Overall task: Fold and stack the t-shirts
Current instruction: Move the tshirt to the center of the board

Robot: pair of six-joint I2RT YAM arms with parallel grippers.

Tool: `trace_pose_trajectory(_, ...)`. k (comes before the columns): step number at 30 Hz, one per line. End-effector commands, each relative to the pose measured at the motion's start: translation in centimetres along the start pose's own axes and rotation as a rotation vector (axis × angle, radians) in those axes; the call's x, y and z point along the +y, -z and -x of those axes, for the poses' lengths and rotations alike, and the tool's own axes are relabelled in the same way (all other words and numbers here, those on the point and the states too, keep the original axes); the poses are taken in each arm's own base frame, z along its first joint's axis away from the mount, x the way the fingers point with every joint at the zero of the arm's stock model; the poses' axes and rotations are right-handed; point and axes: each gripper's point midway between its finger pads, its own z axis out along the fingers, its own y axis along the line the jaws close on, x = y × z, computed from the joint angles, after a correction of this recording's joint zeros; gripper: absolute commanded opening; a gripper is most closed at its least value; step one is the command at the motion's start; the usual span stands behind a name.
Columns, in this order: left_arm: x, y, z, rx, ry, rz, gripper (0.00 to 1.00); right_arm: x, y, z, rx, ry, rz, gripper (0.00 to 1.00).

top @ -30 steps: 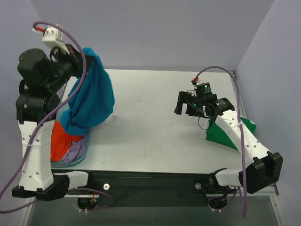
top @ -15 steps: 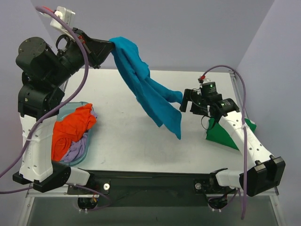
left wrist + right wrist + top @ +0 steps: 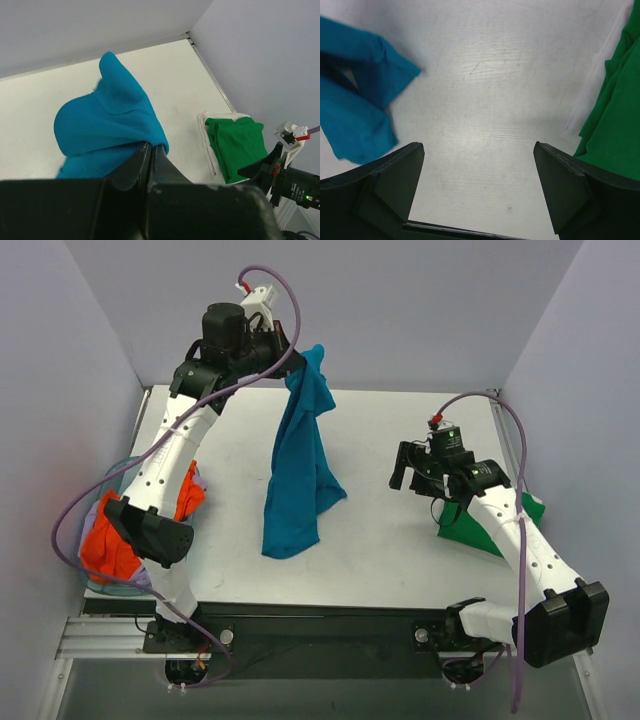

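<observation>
T-shirt (image 3: 297, 475), teal, hanging from left jaws clamped on it — right jaws wide apart, empty

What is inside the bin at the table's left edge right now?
An orange shirt and some lavender cloth lie in the bin. The left arm crosses over its middle, so whatever lies beneath them is hidden.

Bright, even light; soft shadows; all views sharp except for the teal shirt, blurred by motion in the right wrist view.
</observation>
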Motion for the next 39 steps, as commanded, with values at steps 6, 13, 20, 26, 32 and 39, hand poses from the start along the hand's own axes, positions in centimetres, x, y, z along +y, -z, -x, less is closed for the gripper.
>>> trace_pose_trajectory(6, -8.2, 0.5, 1.0, -0.078, -0.051, -0.168, 0.00, -1.1, 0.6, -0.7, 0.004, -0.018, -0.043, 0.97)
trace_pose_trajectory(13, -8.9, -4.2, -6.1, 0.062, 0.108, -0.175, 0.14, -1.4, 0.6, -0.9, 0.005, -0.025, -0.054, 0.98)
trace_pose_trajectory(20, -4.8, -4.4, -10.1, 0.163, 0.169, -0.064, 0.83, -1.9, 0.6, -1.6, 0.020, -0.023, -0.070, 0.97)
trace_pose_trajectory(26, 7.4, -0.5, -13.3, 0.202, 0.194, 0.264, 0.77, -1.8, -1.0, -2.1, 0.078, -0.005, -0.085, 0.97)
trace_pose_trajectory(32, 15.3, 1.8, -18.5, 0.310, 0.138, 0.489, 0.67, -1.3, -3.2, -1.0, 0.121, -0.003, -0.100, 0.96)
trace_pose_trajectory(39, 18.2, -1.1, -22.1, 0.402, 0.081, 0.486, 0.58, -0.3, -4.5, -0.1, 0.141, -0.007, -0.075, 0.95)
